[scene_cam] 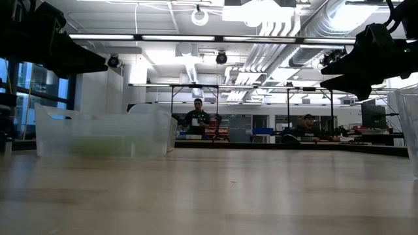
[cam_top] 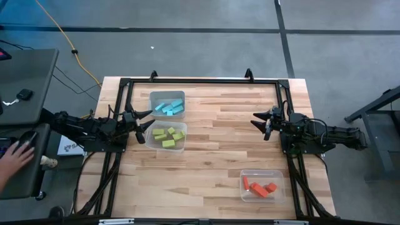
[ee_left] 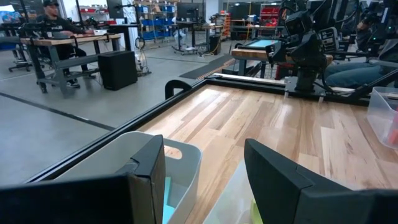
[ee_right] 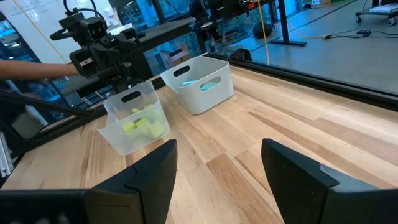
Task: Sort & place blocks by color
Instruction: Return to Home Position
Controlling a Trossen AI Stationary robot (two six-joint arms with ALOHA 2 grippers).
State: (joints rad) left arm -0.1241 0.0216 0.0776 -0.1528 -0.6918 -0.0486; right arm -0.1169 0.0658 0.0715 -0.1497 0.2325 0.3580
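The blocks lie sorted in three clear bins. Cyan-blue blocks [cam_top: 169,108] fill the far bin [cam_top: 167,95]. Lime green blocks [cam_top: 169,135] sit in the bin [cam_top: 150,142] just nearer. Red-orange blocks [cam_top: 259,186] rest in a bin [cam_top: 279,185] near the table's near right corner. My left gripper [cam_top: 143,119] hovers open at the left edge, beside the cyan and green bins. My right gripper [cam_top: 256,119] hovers open at the right side, above bare wood. Neither touches anything. The right wrist view shows the green blocks [ee_right: 142,126] and cyan blocks [ee_right: 206,84].
A black frame [cam_top: 200,80] runs along the table's edges. Bare wood [cam_top: 219,150] lies between the arms. A person's hand [cam_top: 15,155] rests on a side desk left of the table. People sit at benches [scene_cam: 196,117] in the room beyond.
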